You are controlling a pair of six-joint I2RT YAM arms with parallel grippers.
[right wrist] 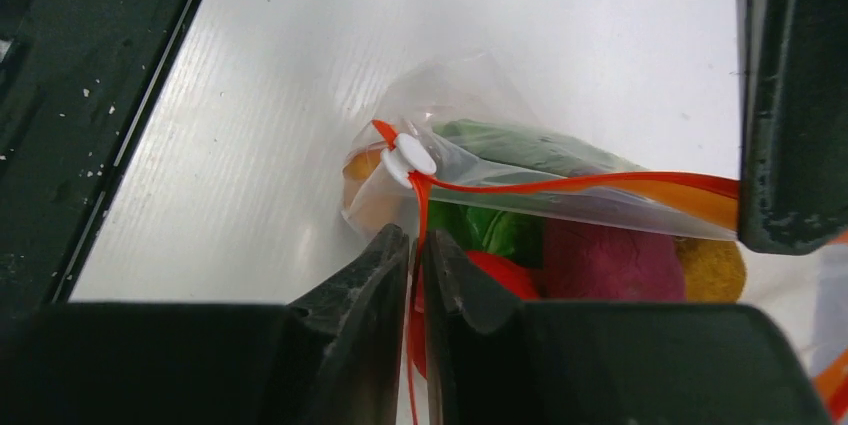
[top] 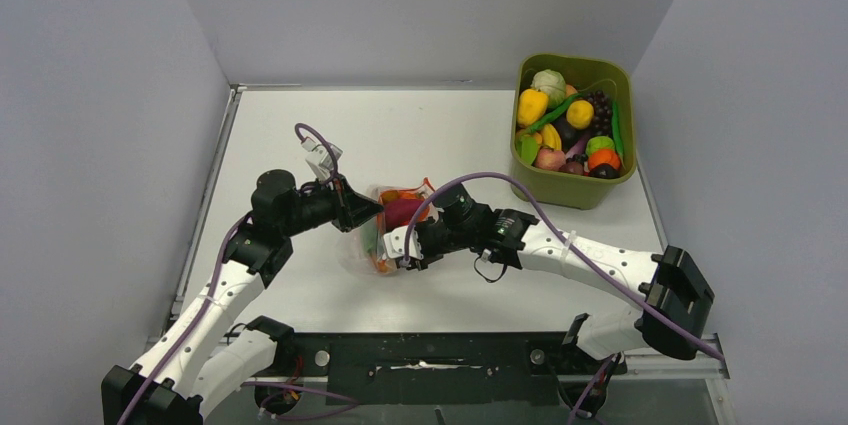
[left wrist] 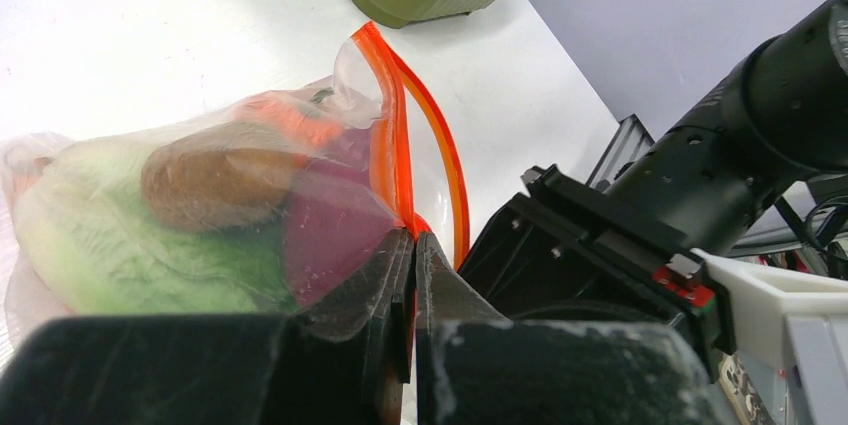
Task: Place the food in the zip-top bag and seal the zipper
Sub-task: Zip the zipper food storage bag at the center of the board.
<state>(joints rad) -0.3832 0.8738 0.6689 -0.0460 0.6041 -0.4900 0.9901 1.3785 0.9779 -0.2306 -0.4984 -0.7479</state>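
Left gripper (top: 371, 213) is pressed shut on one side of the zipper (right wrist: 560, 184). The zip-top bag (top: 362, 250), holding food (top: 403, 211), lies at the centre of the table (top: 450, 135), toward the near edge. The zipper is stretched taut between the grippers. Right gripper (top: 402, 248) pinches the zipper beside the white slider (right wrist: 410, 157). An olive tub (top: 570, 193) sits at the far right corner.

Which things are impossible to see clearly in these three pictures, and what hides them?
1. Top view: the mouth of the bag, covered by the left gripper and right gripper.
2. Left wrist view: the lower end of the zipper, behind that gripper's fingers.
3. Right wrist view: a middle stretch of the zipper, behind a dark block at the right edge.
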